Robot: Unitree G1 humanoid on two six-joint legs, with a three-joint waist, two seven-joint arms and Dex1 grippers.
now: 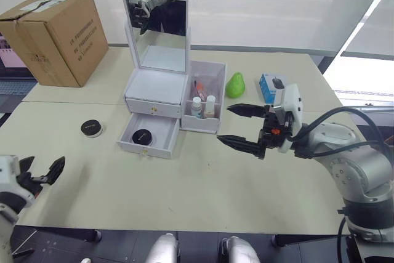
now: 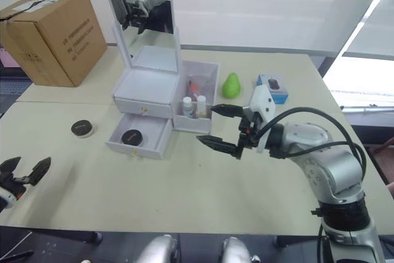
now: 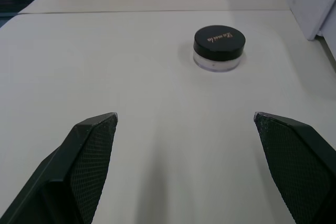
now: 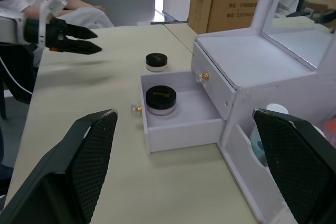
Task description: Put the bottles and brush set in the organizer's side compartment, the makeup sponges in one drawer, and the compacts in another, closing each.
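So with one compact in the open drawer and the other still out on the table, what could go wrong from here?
The second compact sits apart from the open left tool; a grasp that lands off-centre could knock the round case away. The lower drawer juts out open with a compact inside; an arm sweeping past might bump it. The open right tool hangs near the side compartment and could clip the bottles there.

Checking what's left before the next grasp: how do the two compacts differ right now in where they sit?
One compact lies inside the organizer's open lower drawer; the other compact sits out on the bare table, on the robot's left of that drawer. The table compact lies ahead of the open left gripper, while the drawer compact is nearer the open right gripper. Both are round, black-lidded and upright.
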